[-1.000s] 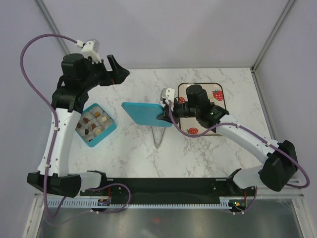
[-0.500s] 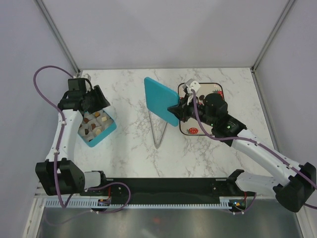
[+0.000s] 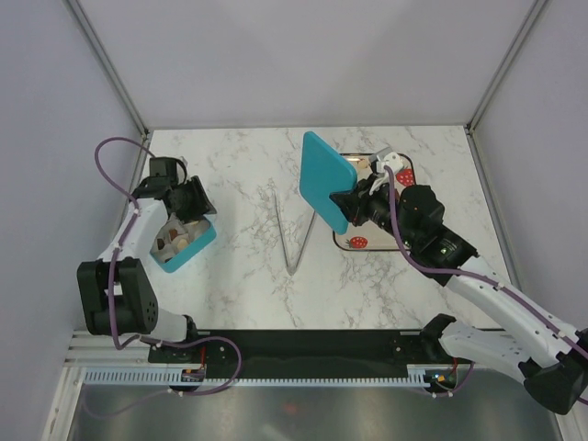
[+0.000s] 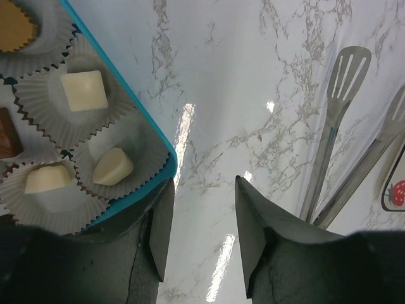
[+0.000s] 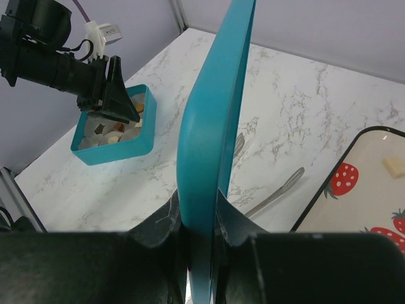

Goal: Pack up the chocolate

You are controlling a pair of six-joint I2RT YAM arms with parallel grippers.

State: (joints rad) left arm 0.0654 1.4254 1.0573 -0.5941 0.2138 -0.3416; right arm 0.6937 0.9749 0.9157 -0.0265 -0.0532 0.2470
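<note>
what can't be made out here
Chocolate count in the box: left gripper covers some in the top view; left wrist view's edge cuts it.
Tray: right gripper and lid hide most in the top view; right wrist view's edge cuts it.
Tongs: lid hides their middle in the right wrist view.

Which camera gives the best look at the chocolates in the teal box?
The left wrist view: cream-white chocolates sit close up in paper cups at the teal box corner. The top view shows them small, partly under the left gripper; the right wrist view shows only distant specks.
</note>
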